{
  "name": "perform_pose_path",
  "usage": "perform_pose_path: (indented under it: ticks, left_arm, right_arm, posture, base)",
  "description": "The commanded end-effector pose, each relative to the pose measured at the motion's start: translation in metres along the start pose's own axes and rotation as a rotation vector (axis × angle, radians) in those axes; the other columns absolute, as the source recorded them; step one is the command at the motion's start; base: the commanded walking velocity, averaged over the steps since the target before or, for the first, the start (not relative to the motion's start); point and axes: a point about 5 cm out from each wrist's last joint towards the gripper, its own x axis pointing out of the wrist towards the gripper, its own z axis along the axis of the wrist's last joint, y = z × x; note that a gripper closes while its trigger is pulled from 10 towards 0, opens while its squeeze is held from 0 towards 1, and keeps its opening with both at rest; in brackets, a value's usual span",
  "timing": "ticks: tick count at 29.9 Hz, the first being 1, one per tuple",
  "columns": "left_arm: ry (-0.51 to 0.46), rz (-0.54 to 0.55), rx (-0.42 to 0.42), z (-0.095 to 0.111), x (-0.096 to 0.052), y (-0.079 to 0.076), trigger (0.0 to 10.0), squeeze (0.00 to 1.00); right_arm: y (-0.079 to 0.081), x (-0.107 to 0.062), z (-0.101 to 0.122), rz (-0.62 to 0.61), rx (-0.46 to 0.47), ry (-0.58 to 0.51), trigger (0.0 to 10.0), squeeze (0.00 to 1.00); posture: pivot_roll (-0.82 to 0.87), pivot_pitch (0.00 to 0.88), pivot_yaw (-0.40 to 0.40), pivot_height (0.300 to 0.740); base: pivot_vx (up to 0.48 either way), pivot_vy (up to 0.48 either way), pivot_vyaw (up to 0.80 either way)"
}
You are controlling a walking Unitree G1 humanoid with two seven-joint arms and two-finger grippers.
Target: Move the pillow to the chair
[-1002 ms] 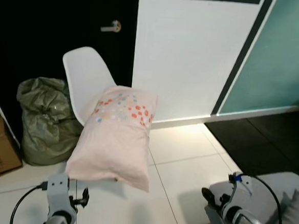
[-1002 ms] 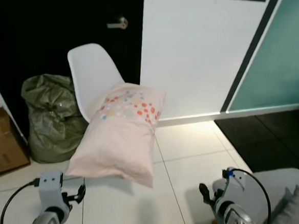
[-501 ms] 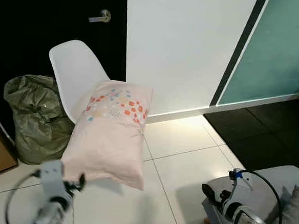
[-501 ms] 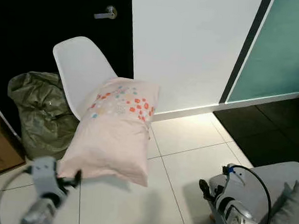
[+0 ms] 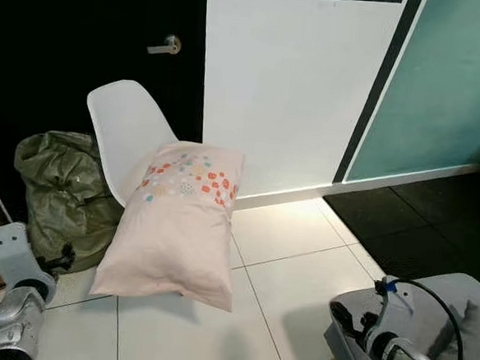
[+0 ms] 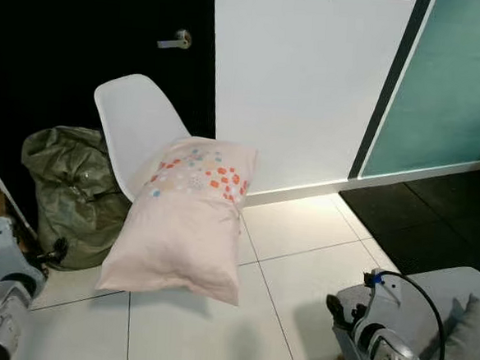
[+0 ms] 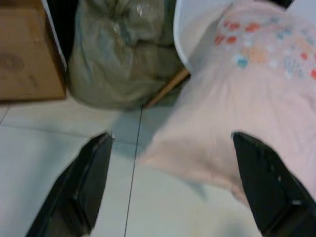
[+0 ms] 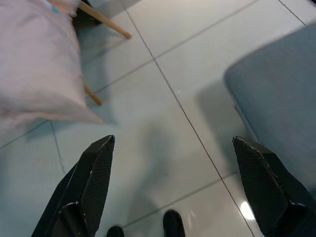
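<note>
A pink pillow (image 5: 179, 221) with coloured dots lies on the white chair (image 5: 126, 131), its top end against the backrest and its lower end hanging past the seat's front. My left gripper (image 5: 58, 259) is low at the left, beside the pillow's lower corner and apart from it. In the left wrist view this gripper (image 7: 170, 187) is open and holds nothing, with the pillow (image 7: 247, 108) ahead of it. My right gripper (image 5: 343, 317) is low at the right above the tiled floor, and the right wrist view shows it (image 8: 173, 190) open and holding nothing.
A grey-green bag (image 5: 58, 184) sits on the floor left of the chair, with a cardboard box (image 7: 27, 54) further left. Behind stand a dark door with a handle (image 5: 165, 46) and a white wall. A grey seat cushion (image 5: 453, 318) lies at lower right.
My left arm has swung out to the left, away from under the pillow's lower edge. The pillow stays on the chair. The camera has shifted a little.
</note>
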Motion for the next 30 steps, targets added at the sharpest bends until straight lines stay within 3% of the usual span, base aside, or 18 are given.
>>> perform_pose_path:
  ticks: [1, 16, 30]
  left_arm:
    - [0.023, 0.025, -0.02, 0.003, 0.001, 0.01, 10.0, 0.0]
    - [0.08, 0.039, -0.03, 0.009, 0.005, 0.024, 10.0, 0.0]
    - [0.088, 0.031, -0.037, 0.008, 0.006, 0.024, 10.0, 0.0]
  right_arm:
    - [-0.008, -0.005, -0.004, -0.018, -0.016, 0.012, 10.0, 0.0]
    - [-0.014, -0.01, -0.01, -0.03, -0.014, 0.022, 10.0, 0.0]
    - [-0.011, -0.008, -0.009, -0.025, -0.004, 0.015, 10.0, 0.0]
  posture:
    - [-0.2, 0.0, -0.058, 0.74]
    - [-0.22, 0.0, -0.056, 0.74]
    - [-0.21, 0.0, -0.053, 0.74]
  base:
    - [0.0, 0.0, 0.0]
    - [0.0, 0.0, 0.0]
    - [0.0, 0.0, 0.0]
